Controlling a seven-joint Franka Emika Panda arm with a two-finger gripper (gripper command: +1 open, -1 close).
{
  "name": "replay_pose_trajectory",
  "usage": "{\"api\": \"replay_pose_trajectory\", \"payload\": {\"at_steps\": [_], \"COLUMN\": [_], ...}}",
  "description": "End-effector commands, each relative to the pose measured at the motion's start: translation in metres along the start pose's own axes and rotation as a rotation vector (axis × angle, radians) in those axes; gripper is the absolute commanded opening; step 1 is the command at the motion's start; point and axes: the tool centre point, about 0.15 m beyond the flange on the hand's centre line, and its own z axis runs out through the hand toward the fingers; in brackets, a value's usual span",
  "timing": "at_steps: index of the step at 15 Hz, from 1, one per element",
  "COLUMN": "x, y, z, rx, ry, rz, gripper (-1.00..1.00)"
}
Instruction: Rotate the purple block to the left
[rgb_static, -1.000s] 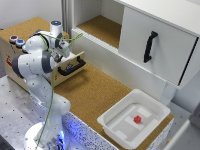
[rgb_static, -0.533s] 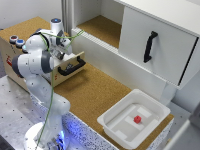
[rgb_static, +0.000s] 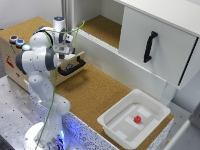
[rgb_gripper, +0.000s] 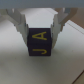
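Note:
The wrist view shows the purple block (rgb_gripper: 41, 45), a dark cube with yellow letters J and A on its faces, held up above a pale surface. My gripper (rgb_gripper: 41, 31) straddles it, one finger pressed against each side, so it looks shut on the block. In the exterior view the gripper (rgb_static: 68, 48) hangs low over the open drawer of a wooden box (rgb_static: 10, 55) at that view's left. The block itself is visible there below the hand.
The wooden box has a black drawer handle (rgb_static: 71, 67) and coloured buttons (rgb_static: 16, 41) on top. A white tub (rgb_static: 112, 125) holding a small red object (rgb_static: 136, 119) sits at the exterior view's lower right. A white cabinet door with a black handle (rgb_static: 149, 46) stands behind.

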Motion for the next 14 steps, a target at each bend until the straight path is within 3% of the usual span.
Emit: {"api": "replay_pose_trajectory", "payload": {"at_steps": [1, 8, 10, 14], "x": [-0.033, -0.027, -0.021, -0.012], "y": [0.006, 0.003, -0.003, -0.015], "z": [0.000, -0.018, -0.017, -0.004], "rx": [-0.013, 0.074, 0.097, 0.073], "ry": [0.063, 0.176, 0.184, 0.156], "rz": [-0.286, -0.495, -0.550, -0.695], "gripper": [-1.00, -1.00, -1.00, -1.00]}}
